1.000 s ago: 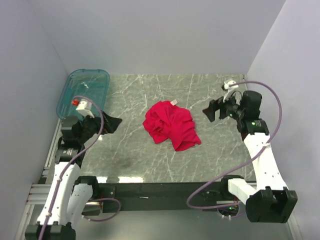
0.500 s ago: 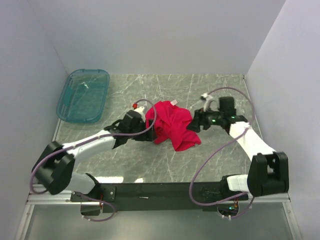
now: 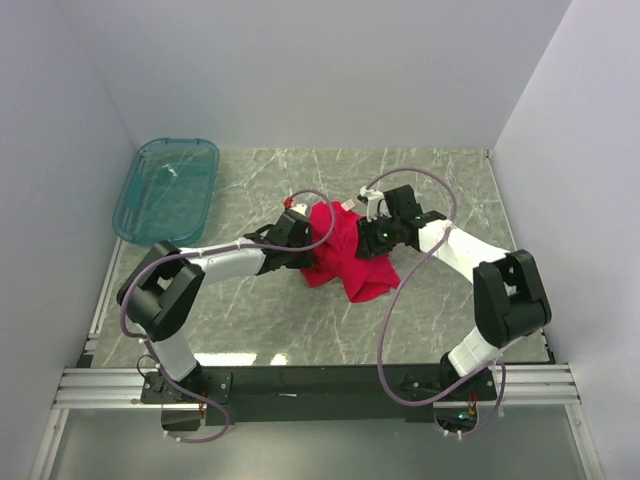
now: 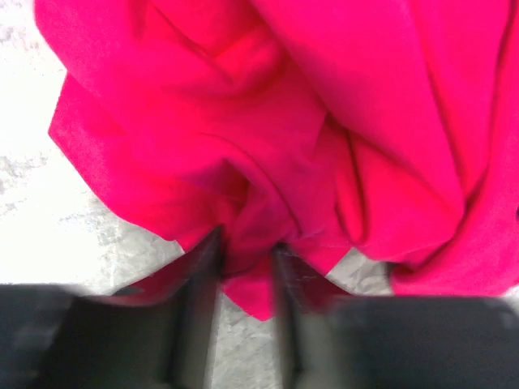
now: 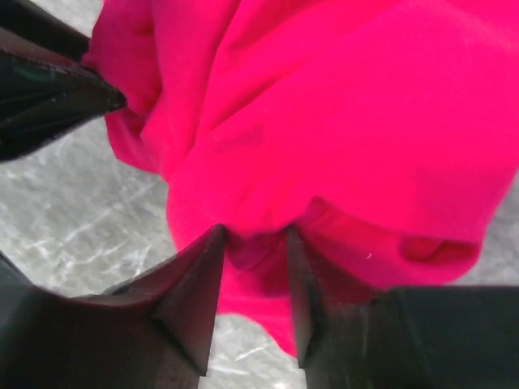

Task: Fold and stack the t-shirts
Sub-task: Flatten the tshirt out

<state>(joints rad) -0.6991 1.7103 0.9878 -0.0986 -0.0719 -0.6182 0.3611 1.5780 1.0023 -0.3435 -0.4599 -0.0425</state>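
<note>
The red t-shirt lies crumpled on the middle of the marble table, its white neck label at the far edge. My left gripper is at its left edge and my right gripper at its right edge. Seen from the left wrist, a fold of the t-shirt fills the narrow gap of the left gripper, touching both fingers. From the right wrist, a bulge of the t-shirt sits pinched between the fingers of the right gripper.
A see-through teal tub stands at the table's far left corner. Bare marble table surrounds the shirt, with walls on three sides. The left gripper's dark tip shows close by in the right wrist view.
Both arms have swung in from the table's sides to the shirt's left and right edges. Both grippers went from wide open to closed down on folds of cloth.
</note>
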